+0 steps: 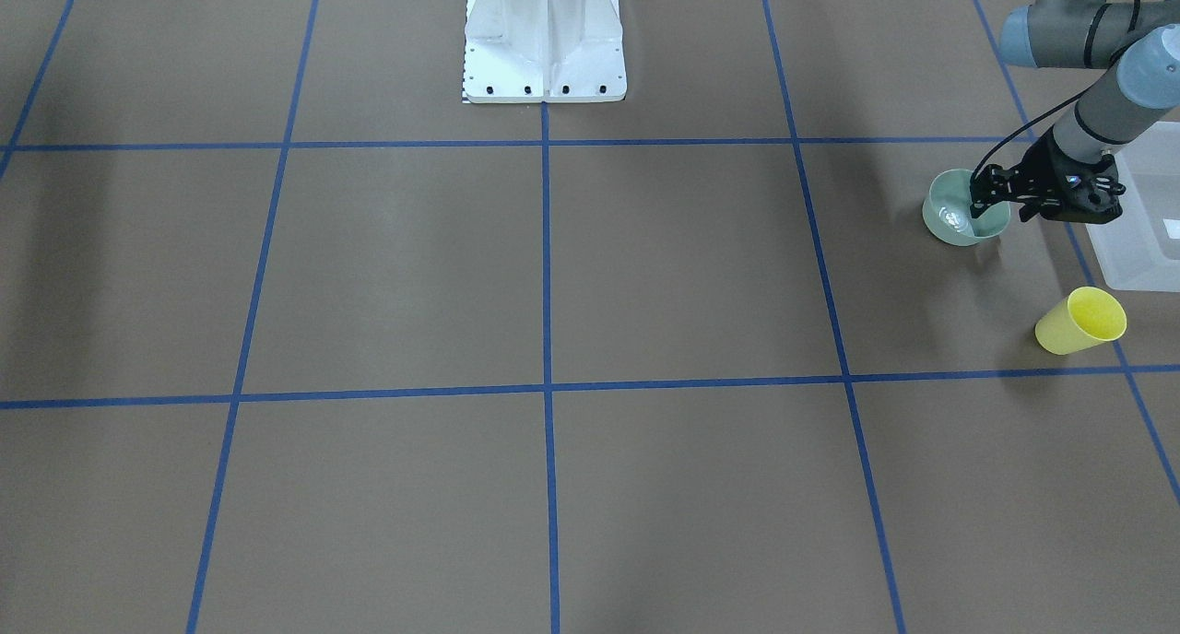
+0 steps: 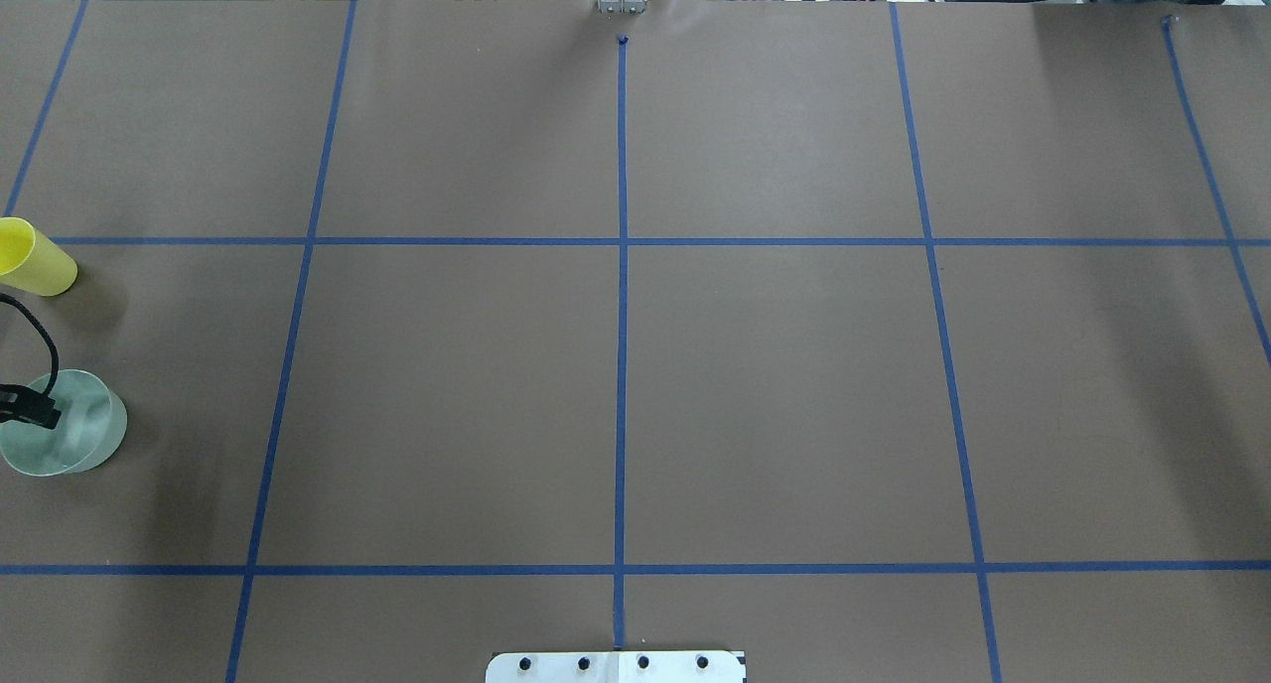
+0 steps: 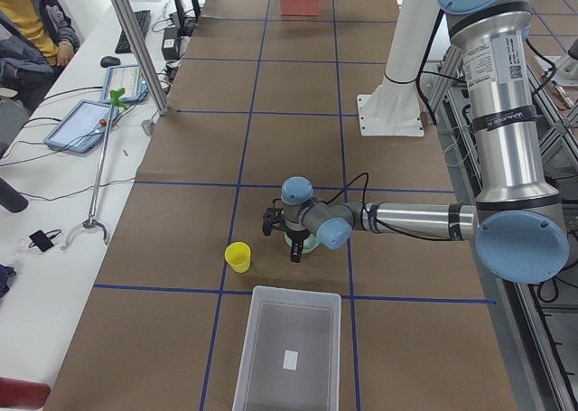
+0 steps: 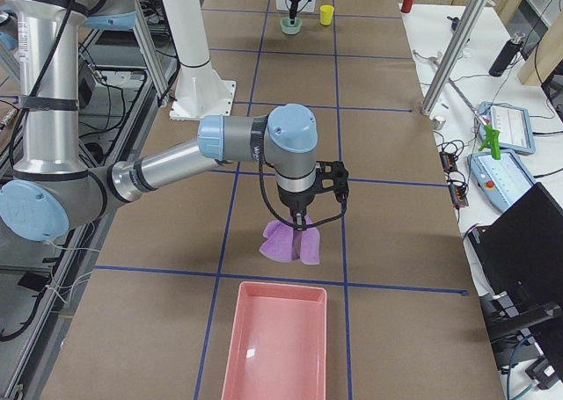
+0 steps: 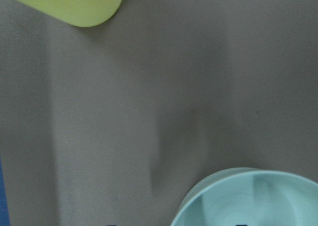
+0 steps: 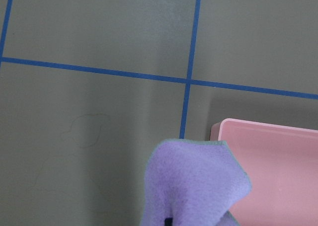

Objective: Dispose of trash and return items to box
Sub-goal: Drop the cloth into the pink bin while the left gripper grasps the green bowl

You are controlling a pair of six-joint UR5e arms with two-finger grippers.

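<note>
A yellow cup (image 1: 1080, 321) stands upright on the brown table; it also shows in the overhead view (image 2: 30, 258) and the left wrist view (image 5: 74, 5). The translucent white box (image 1: 1143, 219) stands next to it, with a small label inside (image 3: 289, 359). My left gripper (image 1: 982, 205) is low over a pale green bowl (image 1: 954, 217), its jaws apart on either side of the near rim (image 5: 208, 186). My right gripper (image 4: 301, 217) is shut on a purple cloth (image 4: 288, 240) that hangs above the table (image 6: 194, 186).
A pink tray (image 4: 273, 347) lies on the table just past the hanging cloth, and its corner shows in the right wrist view (image 6: 273, 171). The robot's white base (image 1: 544, 44) stands mid-table. Blue tape lines grid the table.
</note>
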